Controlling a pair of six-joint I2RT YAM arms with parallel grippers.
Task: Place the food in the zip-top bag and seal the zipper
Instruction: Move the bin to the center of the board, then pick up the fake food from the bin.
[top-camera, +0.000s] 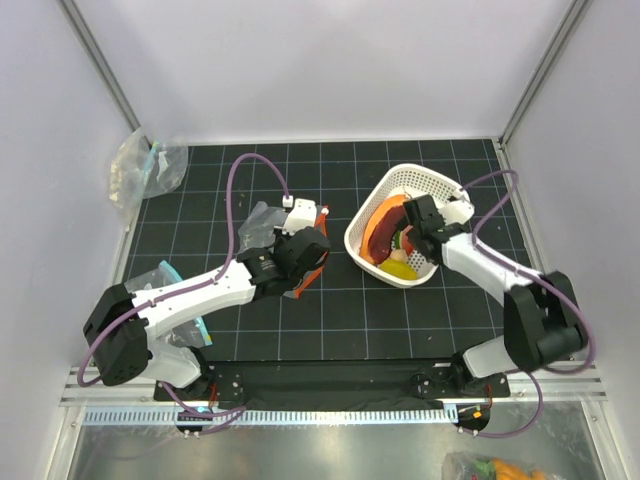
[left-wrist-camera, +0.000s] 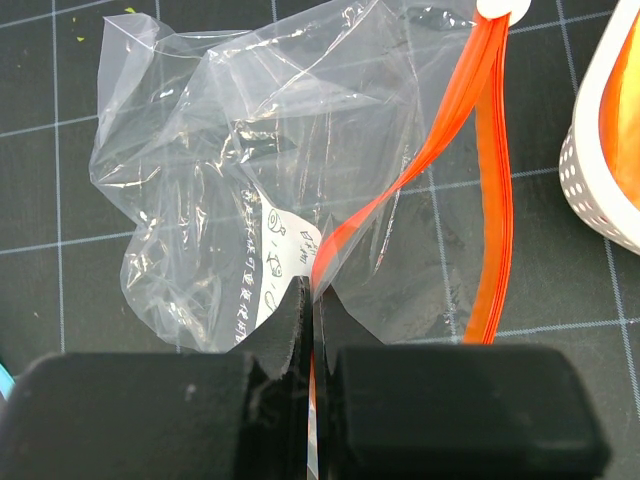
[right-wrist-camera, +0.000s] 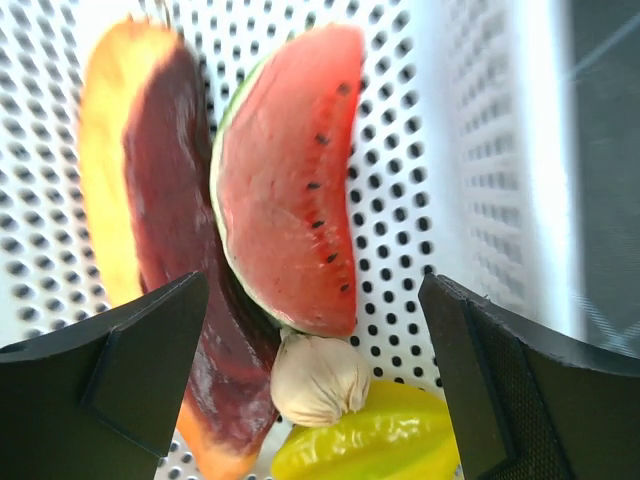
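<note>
The clear zip-top bag (left-wrist-camera: 230, 190) lies crumpled on the black mat, its red-orange zipper (left-wrist-camera: 492, 190) running down the right side. My left gripper (left-wrist-camera: 313, 300) is shut on the bag's edge by the zipper strip; it also shows in the top view (top-camera: 300, 250). The food sits in the white basket (top-camera: 395, 180): a watermelon slice (right-wrist-camera: 295, 190), an orange and dark red piece (right-wrist-camera: 165, 230), a small pale ball (right-wrist-camera: 318, 380) and a yellow piece (right-wrist-camera: 375, 445). My right gripper (right-wrist-camera: 315, 380) is open over the food, its fingers either side of the ball.
A clear bag with teal trim (top-camera: 145, 170) lies at the back left corner. Another teal-trimmed bag (top-camera: 165, 275) lies under the left arm. The basket's white wall (left-wrist-camera: 600, 180) stands just right of the zipper. More food shows at the bottom edge (top-camera: 500, 467).
</note>
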